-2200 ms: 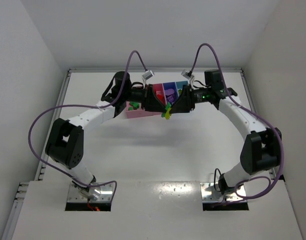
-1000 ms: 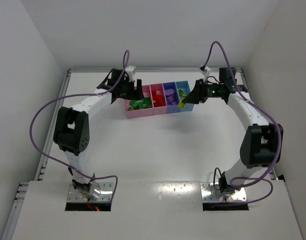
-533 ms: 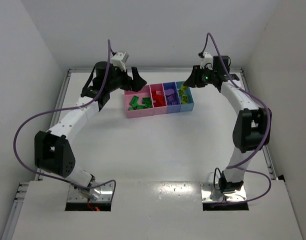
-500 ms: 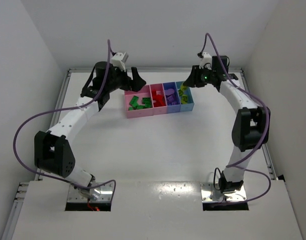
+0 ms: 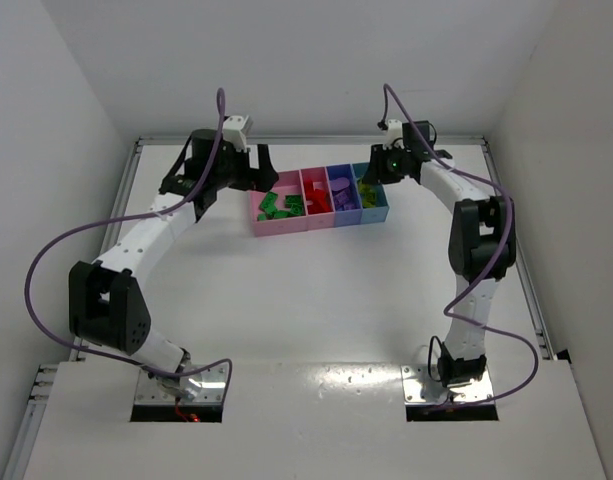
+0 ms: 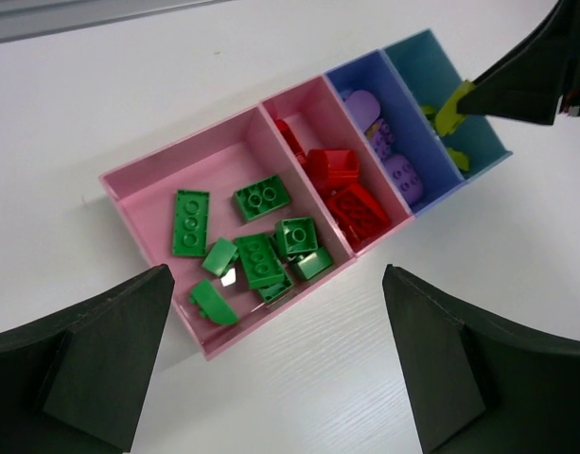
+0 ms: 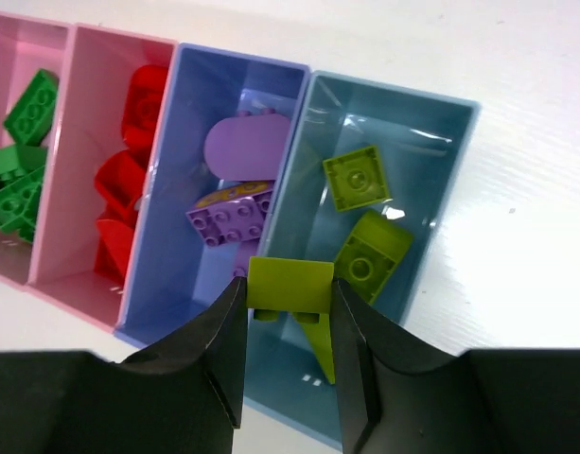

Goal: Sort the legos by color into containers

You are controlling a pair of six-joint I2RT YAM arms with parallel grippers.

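The containers [image 5: 321, 203] stand in a row at the back of the table. Green legos [image 6: 261, 255] lie in the wide pink bin [image 6: 223, 175], red ones [image 6: 351, 199] in the narrow pink bin [image 6: 308, 109], purple ones [image 6: 394, 170] in the blue-violet bin [image 7: 204, 95]. Three yellow-green legos [image 7: 356, 178] lie in the light blue bin [image 7: 403, 132]. My right gripper [image 7: 288, 293] hovers over that bin's near end, shut on a yellow-green lego [image 7: 290, 282]. My left gripper [image 6: 271, 378] hangs open and empty above the table, at the left side of the wide pink bin.
White table [image 5: 316, 290] with raised edges and white walls on three sides. Both arms reach to the back, their purple cables [image 5: 56, 260] looping above. The right gripper [image 6: 521, 80] shows at the top right of the left wrist view.
My left gripper has opened wide and moved left and back to the wide pink bin. My right gripper, still holding the yellow-green lego, has shifted over the light blue bin as its arm swung back.
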